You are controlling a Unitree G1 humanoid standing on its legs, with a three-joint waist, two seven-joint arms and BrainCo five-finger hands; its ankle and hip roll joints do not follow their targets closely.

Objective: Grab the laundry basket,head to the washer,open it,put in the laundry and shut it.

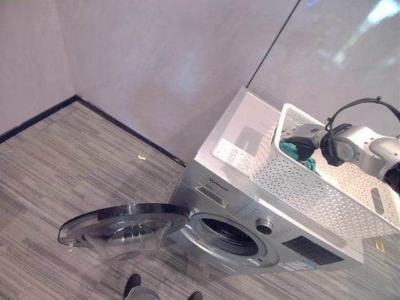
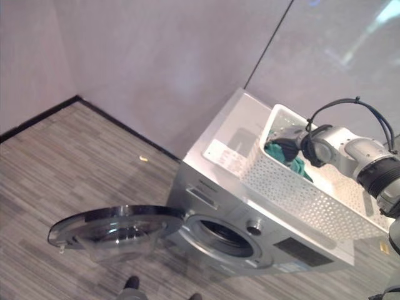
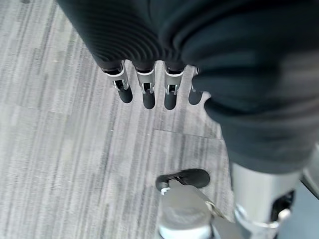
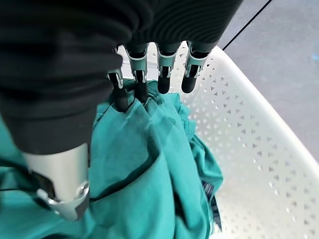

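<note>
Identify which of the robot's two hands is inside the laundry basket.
The right hand, fingers on teal laundry in the white basket; the left hand hangs over floor.

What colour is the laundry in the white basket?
Teal green cloth, clearest in the right wrist view.

Right silver-grey arm extended, its dark-covered right hand (image 4: 130,74) angled downward, thumb and fingers open. Left hand (image 3: 144,84) hanging, fingers straight.

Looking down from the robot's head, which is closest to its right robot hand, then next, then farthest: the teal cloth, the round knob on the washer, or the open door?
From the right robot hand:
1. Teal cloth, in the white basket, touching the fingers.
2. Knob, on the washer's front panel below.
3. Open door, swung out to the left over the floor.
</note>
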